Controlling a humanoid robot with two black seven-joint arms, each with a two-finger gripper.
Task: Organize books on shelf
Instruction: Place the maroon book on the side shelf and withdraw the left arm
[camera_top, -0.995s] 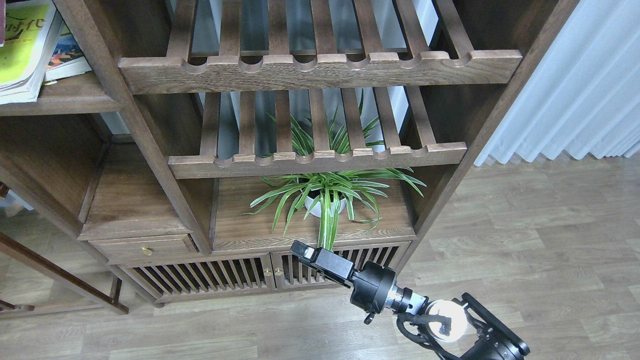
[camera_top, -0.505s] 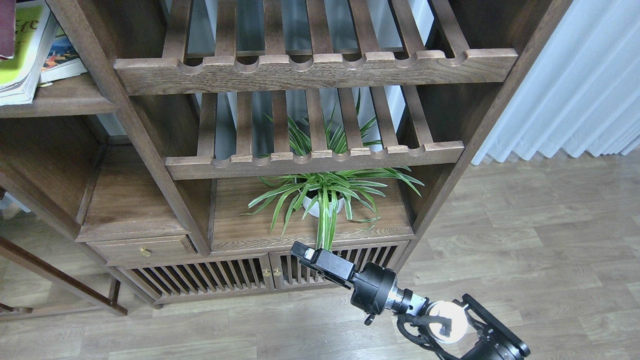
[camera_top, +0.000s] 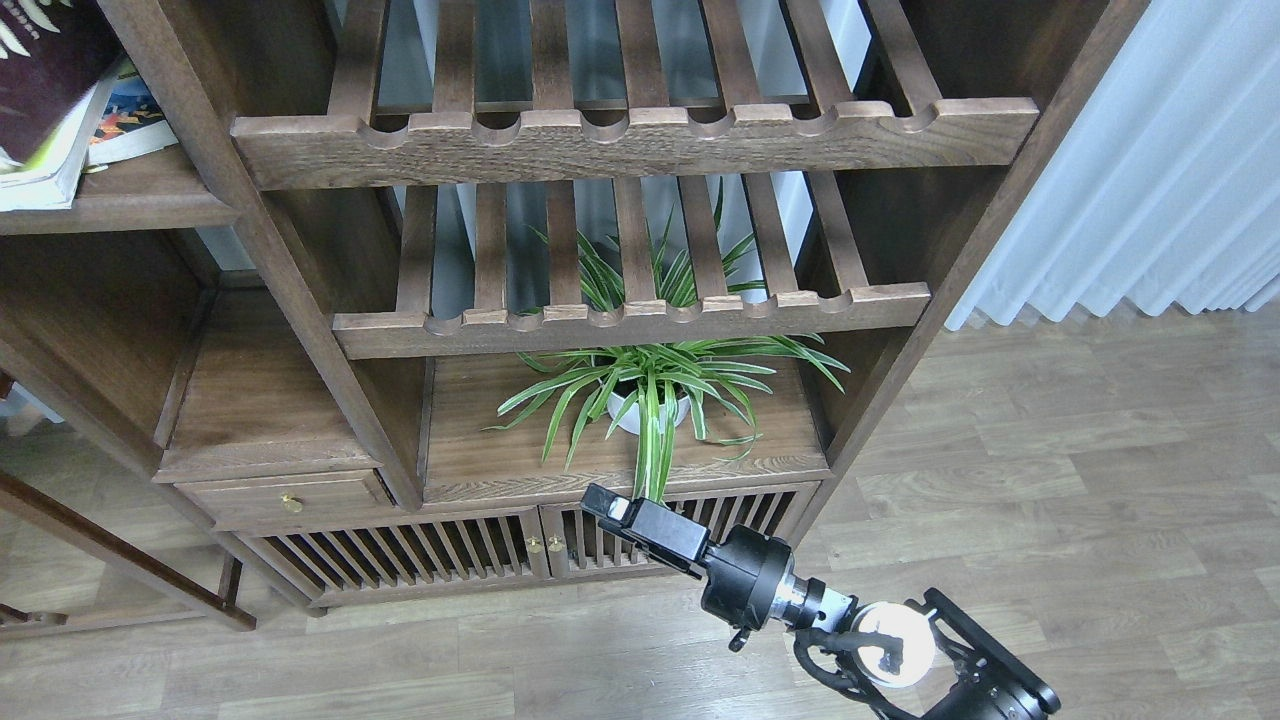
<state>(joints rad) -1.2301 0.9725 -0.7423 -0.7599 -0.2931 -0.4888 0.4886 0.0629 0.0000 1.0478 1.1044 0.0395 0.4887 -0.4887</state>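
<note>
The books lie at the top left edge of the head view. The thick maroon book (camera_top: 45, 75) with white characters lies over the yellow-green book (camera_top: 52, 152), of which only an edge strip and its pages show. The smaller book with the colourful picture (camera_top: 128, 112) lies beside them to the right. They rest on the flat dark-brown shelf (camera_top: 130, 205). My right gripper (camera_top: 601, 503) hangs low in front of the cabinet doors, far from the books, with its fingers not told apart. My left gripper is out of view.
Two slatted racks with notched front rails (camera_top: 630, 140) fill the middle bay. A potted spider plant (camera_top: 650, 395) stands on the board below them. A small drawer (camera_top: 290, 497) and slatted cabinet doors (camera_top: 440, 550) sit beneath. A white curtain (camera_top: 1150, 170) hangs at the right.
The maroon book has come in from the upper left and now covers most of the yellow-green book. My right arm has not moved.
</note>
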